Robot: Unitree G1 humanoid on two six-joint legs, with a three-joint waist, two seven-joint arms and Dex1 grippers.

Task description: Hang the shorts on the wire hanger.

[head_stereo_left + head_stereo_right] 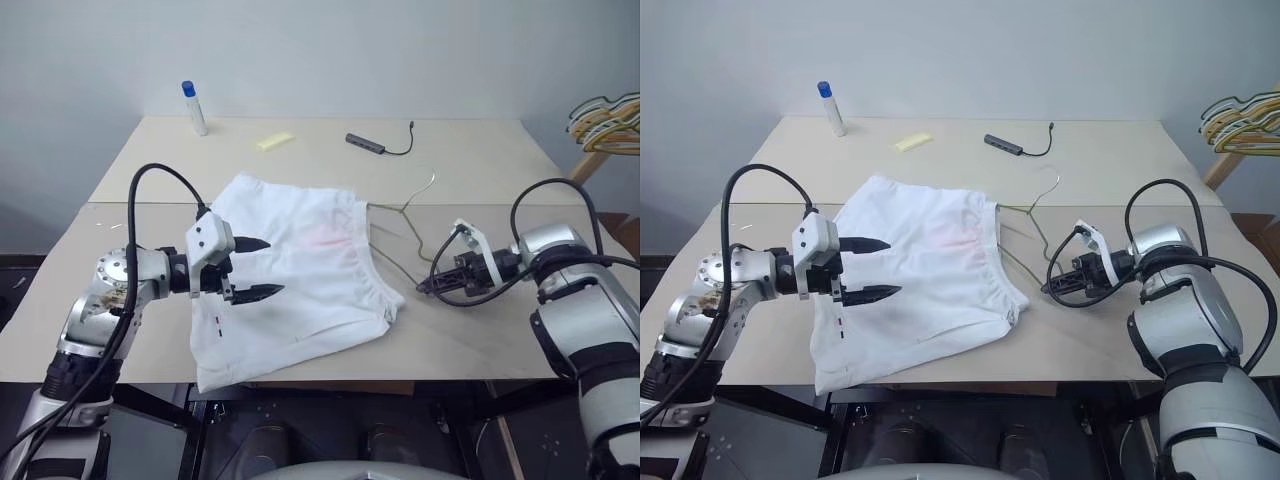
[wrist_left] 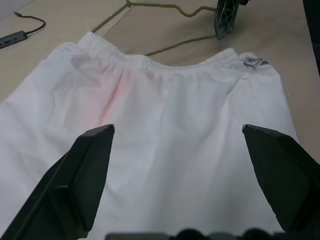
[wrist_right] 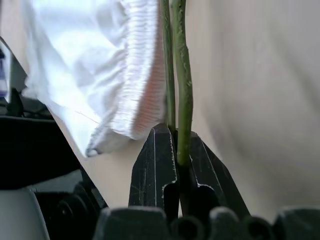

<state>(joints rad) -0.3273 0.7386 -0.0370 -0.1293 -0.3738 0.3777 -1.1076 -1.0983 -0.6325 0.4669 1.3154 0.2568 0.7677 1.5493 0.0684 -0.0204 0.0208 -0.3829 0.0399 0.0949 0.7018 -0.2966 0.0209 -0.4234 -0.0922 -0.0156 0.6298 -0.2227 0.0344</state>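
Observation:
The white shorts (image 1: 300, 270) lie flat on the table, waistband toward the right, with a faint pink patch near the waist. My left gripper (image 1: 262, 268) hovers open over their left part, its two black fingers (image 2: 85, 180) spread wide with only cloth beneath them. The thin olive-green wire hanger (image 1: 404, 211) is held a little above the table beside the waistband, its hook pointing to the far side. My right gripper (image 1: 422, 288) is shut on the hanger's wire (image 3: 179, 100), just right of the waistband (image 3: 142, 75). Part of the hanger runs under the edge of the shorts.
At the table's far side stand a white bottle with a blue cap (image 1: 194, 108), a yellow pad (image 1: 275, 141) and a grey adapter with a cable (image 1: 366, 144). A bunch of yellow and tan hangers (image 1: 605, 125) hangs off the far right. The table's front edge is close under the shorts.

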